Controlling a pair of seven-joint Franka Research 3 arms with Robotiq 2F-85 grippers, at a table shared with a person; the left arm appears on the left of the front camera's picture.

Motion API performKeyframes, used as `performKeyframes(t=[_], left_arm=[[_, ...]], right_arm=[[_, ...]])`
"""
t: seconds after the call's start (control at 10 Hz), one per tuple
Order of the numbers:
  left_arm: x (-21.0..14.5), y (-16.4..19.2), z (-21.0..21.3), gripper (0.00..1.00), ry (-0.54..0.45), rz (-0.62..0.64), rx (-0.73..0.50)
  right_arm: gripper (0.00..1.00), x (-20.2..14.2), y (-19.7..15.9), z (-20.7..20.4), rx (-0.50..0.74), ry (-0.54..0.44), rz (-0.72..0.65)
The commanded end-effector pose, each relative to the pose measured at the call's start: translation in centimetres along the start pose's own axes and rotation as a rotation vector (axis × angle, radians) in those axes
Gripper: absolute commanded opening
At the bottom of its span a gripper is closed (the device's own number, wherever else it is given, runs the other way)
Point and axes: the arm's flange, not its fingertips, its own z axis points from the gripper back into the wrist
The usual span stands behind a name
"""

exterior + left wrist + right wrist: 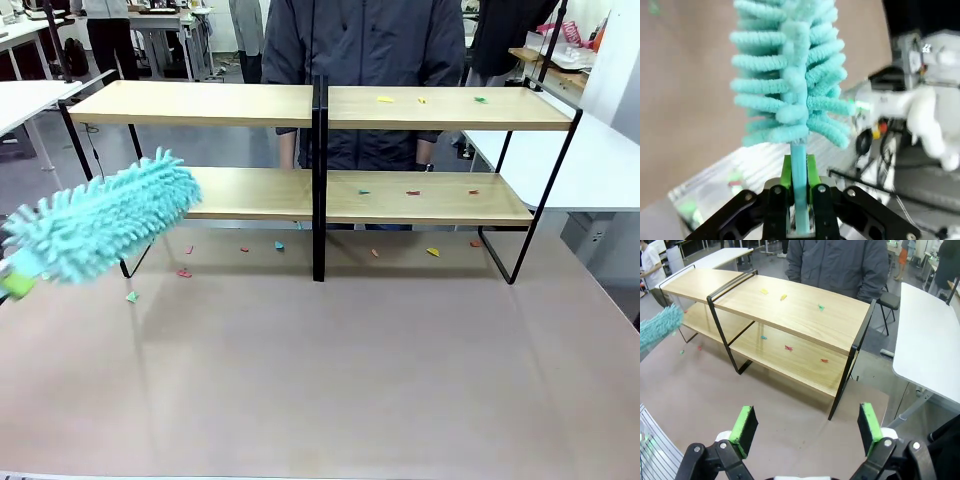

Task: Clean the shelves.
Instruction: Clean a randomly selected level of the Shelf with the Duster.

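The shelves [200,103] stood across the far side of the brown table [320,370], a person [360,40] just behind them and coloured scraps [385,99] dotted over the right-hand boards and the tabletop beneath. The left gripper [799,175] was clenched on the handle of a fluffy teal duster [100,225], whose head hung by the lower left board. The right gripper [806,429] hovered well back with its jaws spread, nothing between them.

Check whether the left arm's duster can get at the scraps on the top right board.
Probably, from above: nothing covers that board, though the duster sits low by the shelves' left end, with the black middle post between.
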Motion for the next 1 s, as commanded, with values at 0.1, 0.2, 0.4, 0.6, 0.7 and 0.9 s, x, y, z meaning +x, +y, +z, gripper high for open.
performKeyframes(t=[0.1,0.2,0.4,0.6,0.7,0.9], left_arm=[[4.9,-1.2,-6.1,0.13,-0.169,0.102,0.133],[6.6,-1.3,-7.2,0.13,-0.197,0.108,0.174],[9.6,-0.9,-9.1,0.13,-0.211,0.158,0.23],[11.9,-0.1,-10.3,0.13,-0.234,0.24,0.322],[12.4,0.0,-10.7,0.13,-0.244,0.254,0.343],[12.5,-0.4,-11.1,0.13,-0.236,0.322,0.375]], right_arm=[[1.0,0.0,-0.1,0.0,0.001,-0.004,0.01],[1.0,0.0,-0.1,0.0,0.001,-0.004,0.01],[1.0,0.0,-0.1,0.0,0.001,-0.004,0.01],[1.0,0.0,-0.1,0.0,0.001,-0.004,0.01],[1.0,0.0,-0.1,0.0,0.001,-0.004,0.01],[1.0,0.0,-0.1,0.0,0.001,-0.004,0.01]])
